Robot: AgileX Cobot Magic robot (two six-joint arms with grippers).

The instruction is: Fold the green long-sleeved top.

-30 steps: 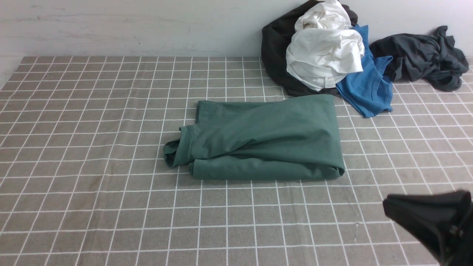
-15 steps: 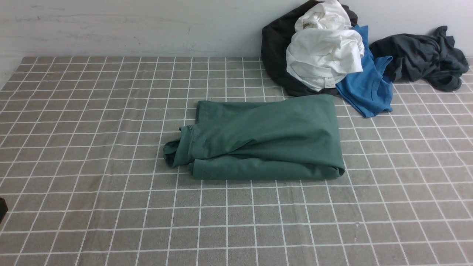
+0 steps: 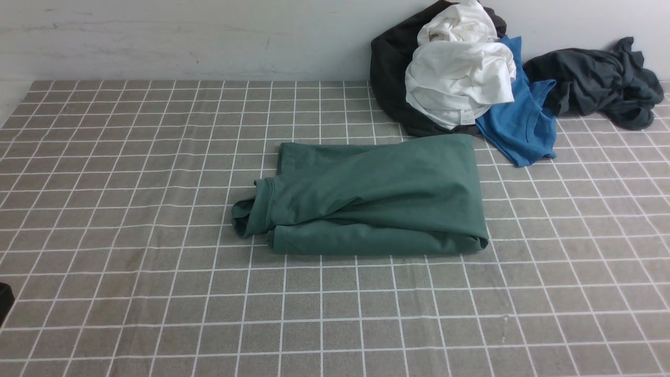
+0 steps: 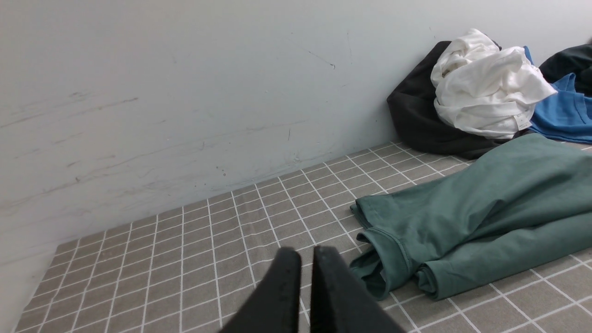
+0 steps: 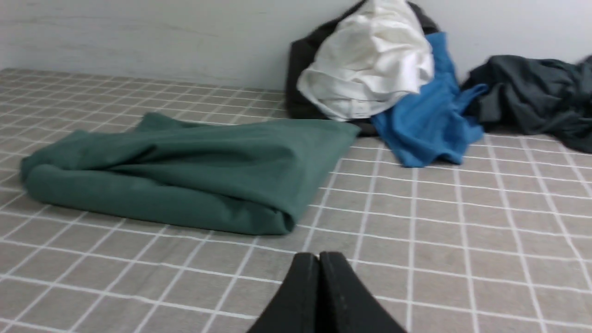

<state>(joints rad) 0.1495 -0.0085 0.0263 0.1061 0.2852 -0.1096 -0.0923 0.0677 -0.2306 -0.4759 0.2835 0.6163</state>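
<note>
"Near the middle of the tabletop (image 3: pixel 157 314), you have the green long-sleeved top (image 3: pixel 377 188). It lies in a wide, low bundle, with some folds across it."

"Are its edges even for you?"

"No. At your left side, one end sticks out and is a little curled. The edge toward your right is more straight. Along the near side, you see one long rolled layer."

"And how are your fingers?"

"Your left fingers (image 4: pixel 306 252) stand slightly apart, with a narrow gap and nothing between them. Your right fingers (image 5: pixel 318 256) are together, and they hold nothing. Both pairs are away from the top."

"What do you have behind it, toward the right?"

"You have a white cloth (image 3: pixel 460 78) lying over a black cloth (image 3: pixel 390 57). A blue garment (image 3: pixel 523 120) is beside them, and a dark grey garment (image 3: pixel 602 78) lies crumpled farther to the right. The black cloth is very close to the green top, but I cannot tell you if they touch. Behind the tabletop, you see a pale wall (image 3: pixel 183 36) with dark marks."
</note>
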